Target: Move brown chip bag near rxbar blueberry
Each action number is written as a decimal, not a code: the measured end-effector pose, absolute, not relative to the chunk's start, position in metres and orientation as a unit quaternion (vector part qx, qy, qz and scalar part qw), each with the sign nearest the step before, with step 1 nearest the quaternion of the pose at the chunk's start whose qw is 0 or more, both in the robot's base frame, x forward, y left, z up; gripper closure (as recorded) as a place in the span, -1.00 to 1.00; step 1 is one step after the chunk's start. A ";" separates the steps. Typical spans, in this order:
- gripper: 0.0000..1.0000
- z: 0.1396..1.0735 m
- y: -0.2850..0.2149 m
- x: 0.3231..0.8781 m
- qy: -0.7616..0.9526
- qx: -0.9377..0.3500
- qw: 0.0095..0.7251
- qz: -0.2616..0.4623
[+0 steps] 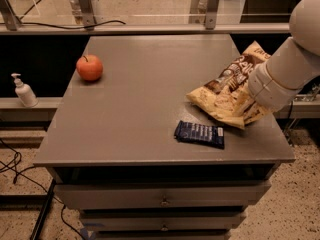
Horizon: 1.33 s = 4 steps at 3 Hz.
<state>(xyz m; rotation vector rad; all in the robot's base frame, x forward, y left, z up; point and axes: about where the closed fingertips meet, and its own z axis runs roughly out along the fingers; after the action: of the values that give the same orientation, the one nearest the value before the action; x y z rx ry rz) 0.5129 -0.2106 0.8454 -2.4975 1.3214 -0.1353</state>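
The brown chip bag (pixel 225 91) is a crinkly tan and dark brown bag at the right side of the grey table (pixel 145 99). Its lower edge is just behind the rxbar blueberry (pixel 199 133), a flat navy bar lying near the table's front edge. My gripper (pixel 255 96) reaches in from the right. It is shut on the bag's right end and mostly hidden behind the white wrist. The bag is tilted, its right end raised.
A red apple (pixel 89 67) sits at the table's far left. A white soap bottle (pixel 23 91) stands on a ledge left of the table. The table's right edge is under my arm. Drawers sit below the front edge.
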 end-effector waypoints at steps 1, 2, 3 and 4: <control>1.00 0.847 -0.205 0.491 0.450 -0.882 0.137 -0.025; 1.00 0.848 -0.192 0.480 0.431 -0.893 0.125 -0.007; 0.65 0.849 -0.184 0.478 0.419 -0.901 0.112 0.004; 0.20 0.852 -0.179 0.479 0.411 -0.906 0.106 0.007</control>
<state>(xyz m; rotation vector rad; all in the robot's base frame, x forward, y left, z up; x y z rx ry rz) 0.4790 -0.1786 0.8516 -2.6667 1.2094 0.0208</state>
